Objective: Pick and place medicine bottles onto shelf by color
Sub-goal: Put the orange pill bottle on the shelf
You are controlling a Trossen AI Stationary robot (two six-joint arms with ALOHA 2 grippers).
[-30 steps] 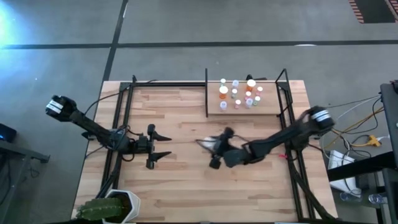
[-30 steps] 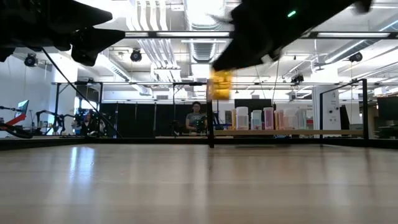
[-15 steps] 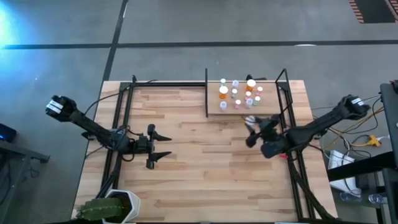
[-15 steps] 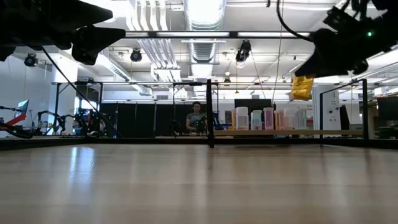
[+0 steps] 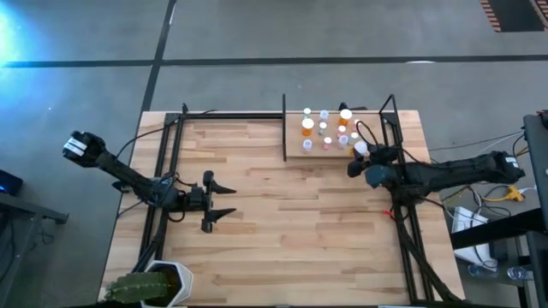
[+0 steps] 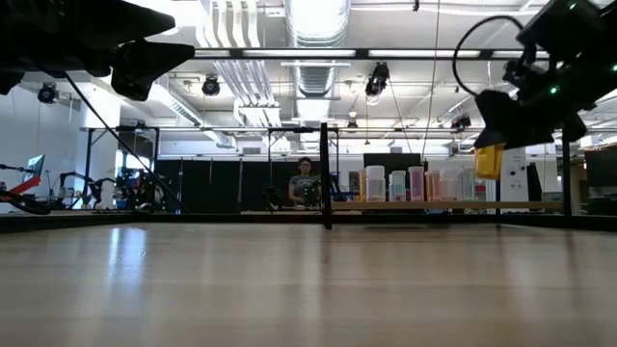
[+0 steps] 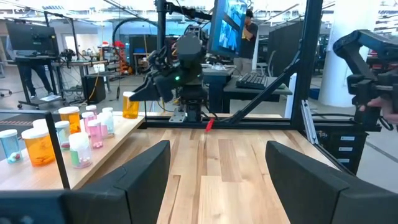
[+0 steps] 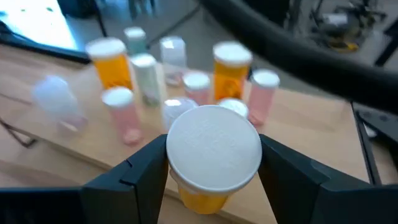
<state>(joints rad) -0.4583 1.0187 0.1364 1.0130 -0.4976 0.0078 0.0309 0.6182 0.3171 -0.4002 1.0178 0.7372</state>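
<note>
On the shelf [image 5: 295, 155] at the far right of the surface [image 5: 274, 222], the medicine bottles [image 5: 326, 128] stand upright in a loose cluster: orange, pink, greenish and clear bodies, white caps. Contents cannot be made out. Right claw [image 5: 359, 157] hangs just beside the cluster's near right edge, above the board, pinching an orange bottle [image 8: 208, 162] between its fingers [image 8: 146, 171]; cap faces up, body hangs below the jaws. Low view: held bottle is off the shelf board, level with the standing bottles' tops. Left claw [image 5: 220, 201] waits at the surface's left side, spread wide, holding nothing. Potted plant [image 5: 145, 287] sits at near left corner.
</note>
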